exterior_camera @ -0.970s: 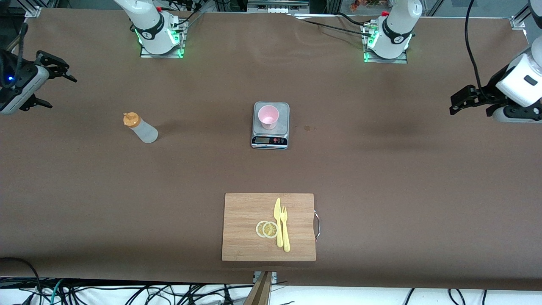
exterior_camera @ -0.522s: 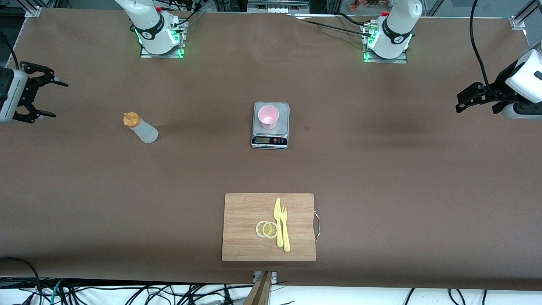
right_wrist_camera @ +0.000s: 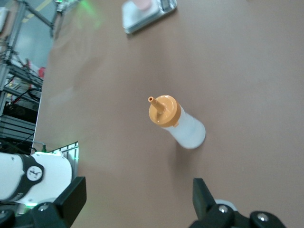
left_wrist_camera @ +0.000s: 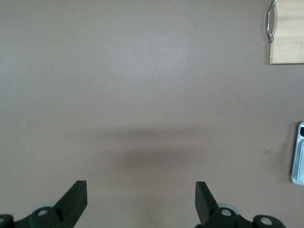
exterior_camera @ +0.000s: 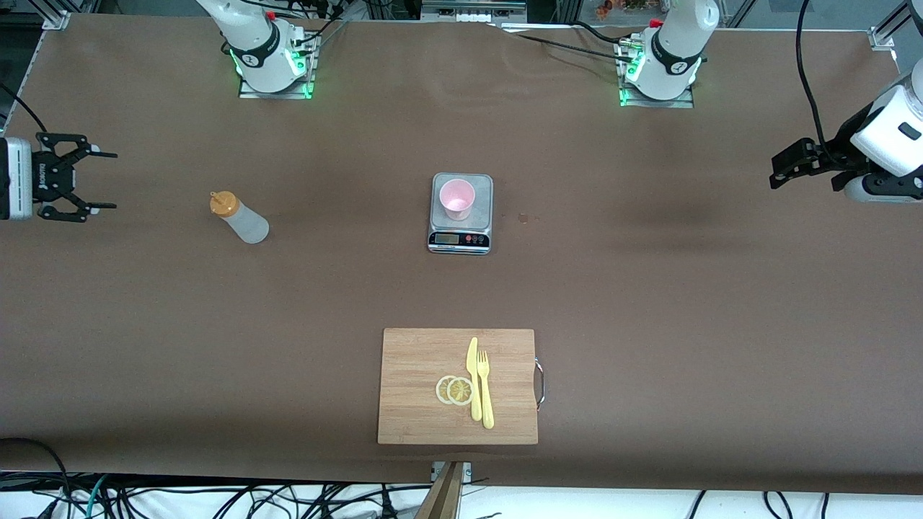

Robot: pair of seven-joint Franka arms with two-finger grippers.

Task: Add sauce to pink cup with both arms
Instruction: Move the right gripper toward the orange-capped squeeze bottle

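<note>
Front view: right gripper (exterior_camera: 97, 180) and left gripper (exterior_camera: 779, 169) aloft at opposite table (exterior_camera: 649, 303) ends, both spread wide, empty.

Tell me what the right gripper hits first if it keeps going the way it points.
Most likely the sauce bottle. The right gripper, open over the right arm's end of the table, points steeply down, slanted toward the bottle, with nothing between them. Its exact line is unclear, so it might hit the table beside the bottle.
</note>
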